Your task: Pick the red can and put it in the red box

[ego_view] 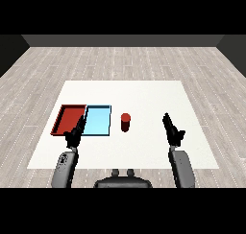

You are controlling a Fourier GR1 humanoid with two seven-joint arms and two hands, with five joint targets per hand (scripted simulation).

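Observation:
A red can (125,122) stands upright on the white table, just right of the light blue tray (97,121). The red tray (68,119) lies at the left, side by side with the blue one. My right hand (171,129) hovers to the right of the can, apart from it, its fingers straight and holding nothing. My left hand (75,132) is over the near edge where the two trays meet, with its fingers straight and nothing in it.
The white table (144,96) stretches back and to the right of the can. Both trays hold nothing. Grey wood floor surrounds the table.

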